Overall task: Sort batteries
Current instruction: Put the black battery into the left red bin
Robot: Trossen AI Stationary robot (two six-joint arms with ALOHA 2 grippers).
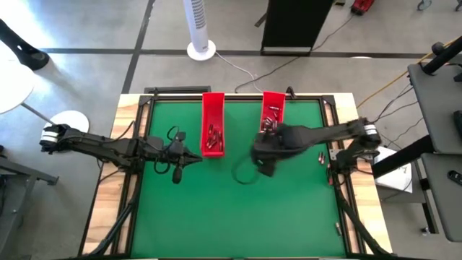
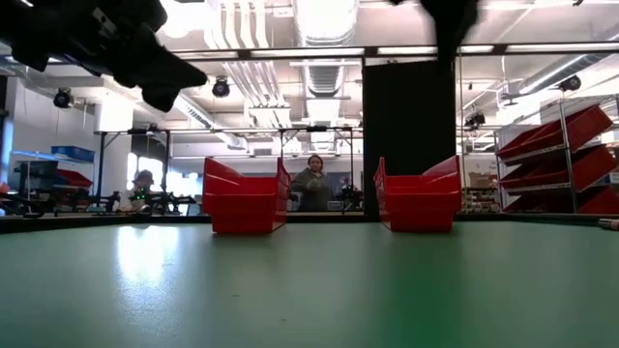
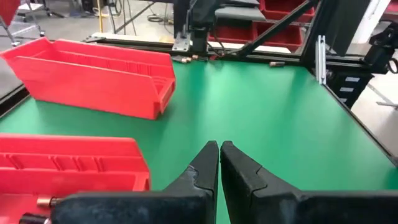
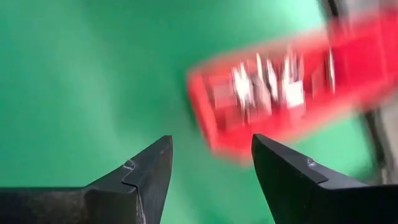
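A green mat [image 1: 238,209] covers the table [image 1: 108,217], which has a pale wooden border and a dark frame along its edges; the floor around it is grey concrete, with a white tower fan [image 1: 200,29] and a black cabinet [image 1: 296,25] beyond the far edge; the low view shows an open workshop behind, with red bins on wall racks [image 2: 556,159], ceiling ducts, and 2 people at benches far off; no writing or brand can be read anywhere.

2 long red trays stand at the far side of the mat, well apart: the left tray [image 1: 212,124] and the right tray [image 1: 272,108]; the batteries [image 1: 214,139] lie inside both trays, and a few loose batteries [image 3: 186,58] rest on the mat by the frame.

The left gripper [image 3: 219,149] hovers just beside the left tray, fingers pressed together on nothing; the right gripper [image 4: 211,146] hangs above the near end of the right tray, fingers parted with a clear gap, empty.
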